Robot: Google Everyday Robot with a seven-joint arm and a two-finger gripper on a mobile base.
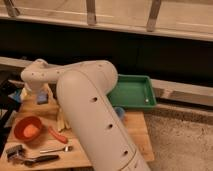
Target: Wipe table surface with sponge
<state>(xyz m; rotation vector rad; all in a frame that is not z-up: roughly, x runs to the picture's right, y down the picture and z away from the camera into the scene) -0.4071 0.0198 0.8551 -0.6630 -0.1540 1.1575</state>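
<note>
Tool (36,94) down at the far left end of the surface (136,131), hanging from the pale wrist and mostly hidden behind it. Fingers apart, nothing seen clamped between them. Sponge (42,99) just beside the tool, on the wood near the back edge; touching or not, cannot tell. Brighter blue flat thing (17,94) on the tool's other side, by the left edge. Something yellow (49,90) just behind the sponge, too blurred to name.

Nearer the front, an orange bowl (19,127), with a red stick-like thing (56,134) just to its right and a metal spoon (55,149) in front of that. Black-handled utensil (41,160) and small metal piece (14,151) along the front left edge. Pale thing (61,120) tucked against the arm.

Big white arm (95,115) lying slantwise across the middle, from front right up to back left, covering part of the wood. Small blue cup (119,113) peeking out on its right side. Green tray (131,92) at the back right corner, well apart from the sponge.

Bare wood between sponge and bowl. Wider bare strip right of the arm, in front of the tray, running to the right edge. Speckled floor (182,142) beyond that edge. Dark shape (7,102) hard against the left end.
</note>
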